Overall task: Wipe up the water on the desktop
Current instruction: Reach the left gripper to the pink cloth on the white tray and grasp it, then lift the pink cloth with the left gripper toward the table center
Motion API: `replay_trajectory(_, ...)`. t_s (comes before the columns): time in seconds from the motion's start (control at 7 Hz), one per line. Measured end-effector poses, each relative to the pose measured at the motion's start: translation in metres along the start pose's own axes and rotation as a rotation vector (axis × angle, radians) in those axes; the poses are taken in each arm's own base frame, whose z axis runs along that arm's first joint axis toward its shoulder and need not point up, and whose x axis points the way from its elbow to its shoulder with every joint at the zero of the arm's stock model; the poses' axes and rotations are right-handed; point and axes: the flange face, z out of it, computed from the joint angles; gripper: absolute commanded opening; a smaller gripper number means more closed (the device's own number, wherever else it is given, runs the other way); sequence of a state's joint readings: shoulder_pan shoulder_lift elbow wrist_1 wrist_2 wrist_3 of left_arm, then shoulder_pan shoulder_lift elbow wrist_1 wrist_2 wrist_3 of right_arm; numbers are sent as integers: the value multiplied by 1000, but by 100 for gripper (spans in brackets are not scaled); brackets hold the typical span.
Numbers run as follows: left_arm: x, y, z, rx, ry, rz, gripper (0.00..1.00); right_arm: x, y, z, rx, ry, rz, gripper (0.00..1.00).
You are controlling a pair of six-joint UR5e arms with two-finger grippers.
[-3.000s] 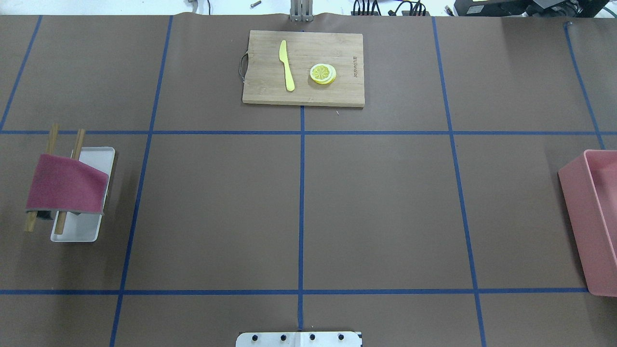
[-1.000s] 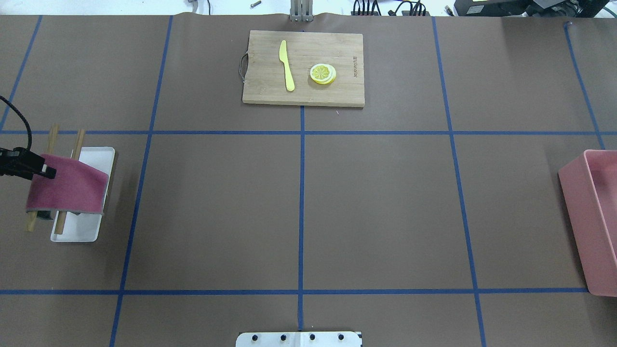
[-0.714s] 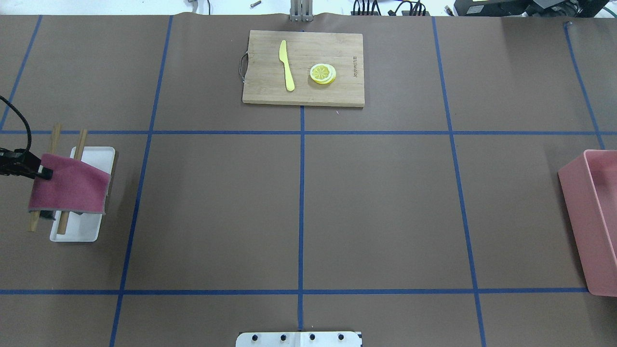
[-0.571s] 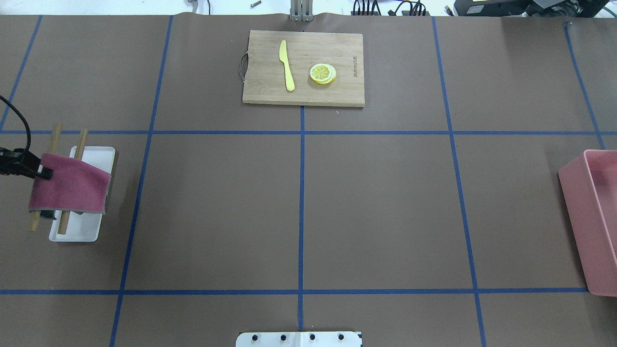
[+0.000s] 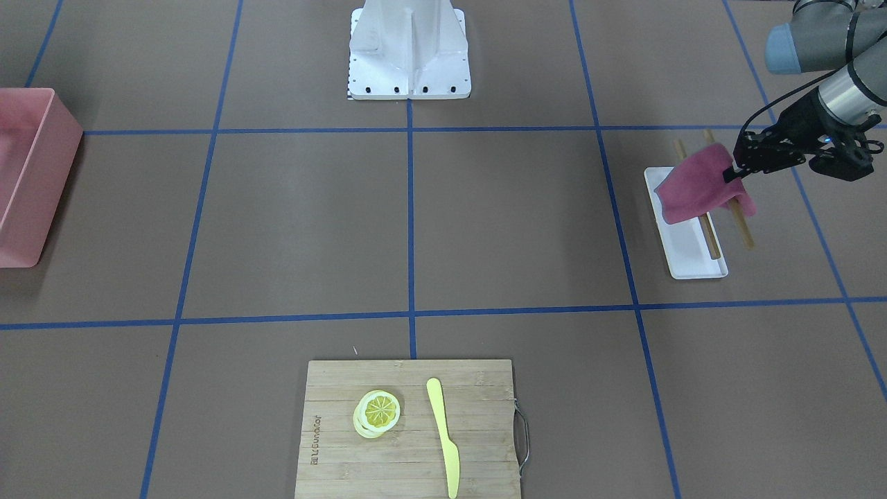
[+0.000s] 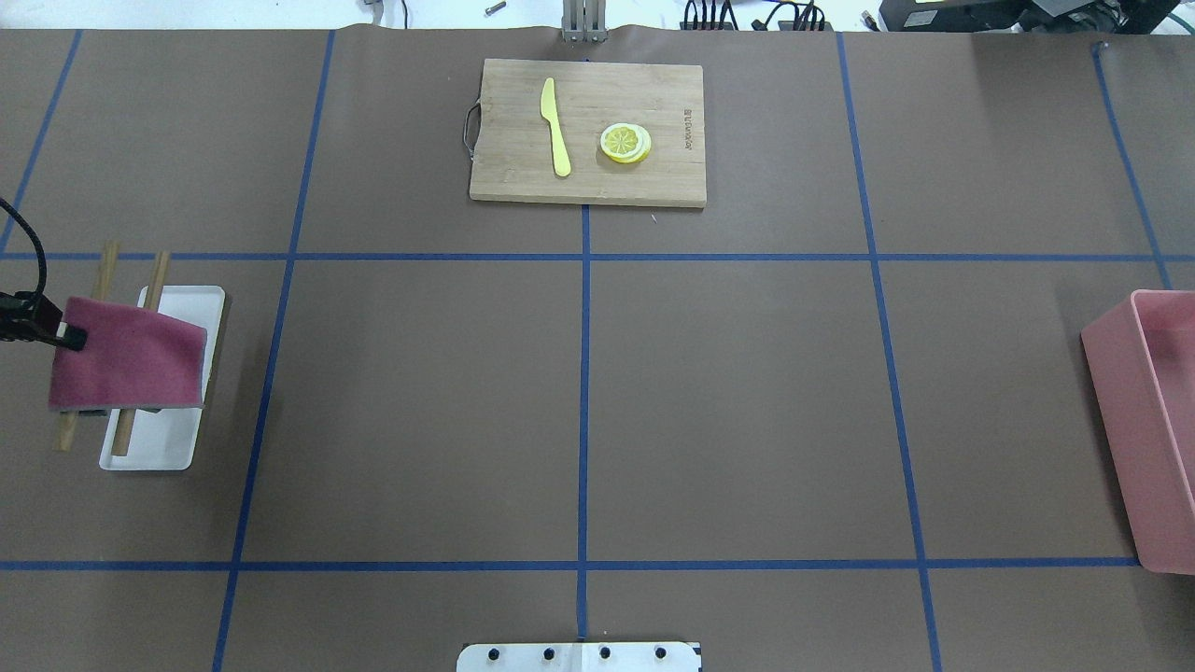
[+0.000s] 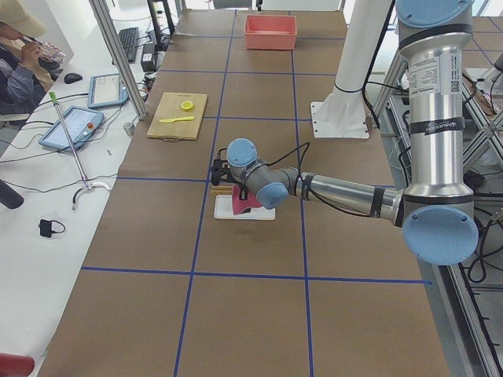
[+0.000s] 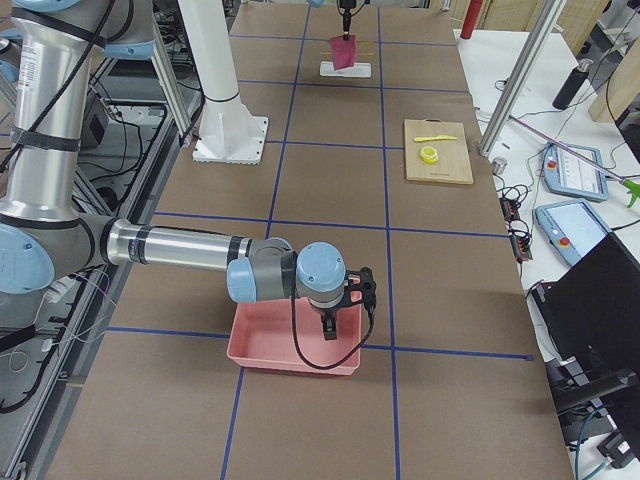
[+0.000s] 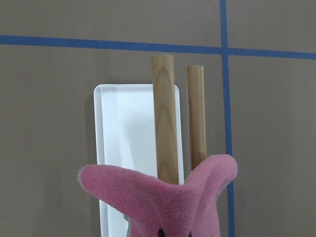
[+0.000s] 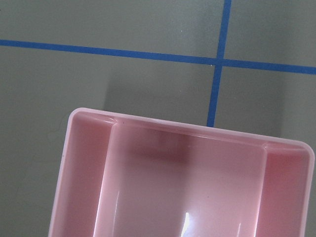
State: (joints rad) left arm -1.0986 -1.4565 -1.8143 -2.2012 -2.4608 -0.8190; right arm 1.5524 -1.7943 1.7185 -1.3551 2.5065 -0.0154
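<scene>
The desktop [image 6: 728, 401] is brown with blue tape lines; I see no water on it. A magenta cloth [image 6: 131, 359] hangs over two wooden rods [image 6: 154, 271] above a white tray [image 6: 191, 308] at the robot's far left. My left gripper [image 6: 67, 334] is shut on the cloth's outer edge, which also shows in the front-facing view [image 5: 733, 170]. In the left wrist view the cloth [image 9: 163, 202] bunches up below the rods [image 9: 164, 118]. My right gripper [image 8: 335, 325] hovers over the pink bin [image 8: 290, 345]; I cannot tell whether it is open or shut.
A bamboo cutting board [image 6: 588, 131] with a yellow knife [image 6: 555, 126] and lemon slices [image 6: 625, 143] lies at the far middle. The pink bin [image 6: 1153, 420] stands at the right edge. The robot base [image 5: 409, 48] is at the near middle.
My left gripper came in from the left edge and closed on the cloth's edge. It has since drawn back a little to the left, pulling the cloth with it.
</scene>
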Motion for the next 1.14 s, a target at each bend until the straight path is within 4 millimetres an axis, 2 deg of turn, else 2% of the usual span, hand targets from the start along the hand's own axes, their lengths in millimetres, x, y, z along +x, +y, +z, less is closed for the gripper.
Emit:
replay_trajectory(0.29,16,2,-9,2,25,21,0,0,2,0,-1,-1,2,100)
replay_trajectory(0.43,40,2,-22,-3,70,17,0,0,2,0,0,-2,0,100)
replay_trajectory(0.57,73,-5,-36,0,121,-19,0,-2,1,-1,3,-5,-5,100)
replay_trajectory(0.86,167,-36,-52,8,217,-103,0,-15,-4,-2,33,-50,-62,100)
replay_trajectory(1.0,226,-46,-44,-2,251,-144,0,-28,-8,-1,58,-84,-127,100)
replay_trajectory(1.14,293,-53,-27,0,262,-191,0,-44,-11,1,81,-118,-205,100)
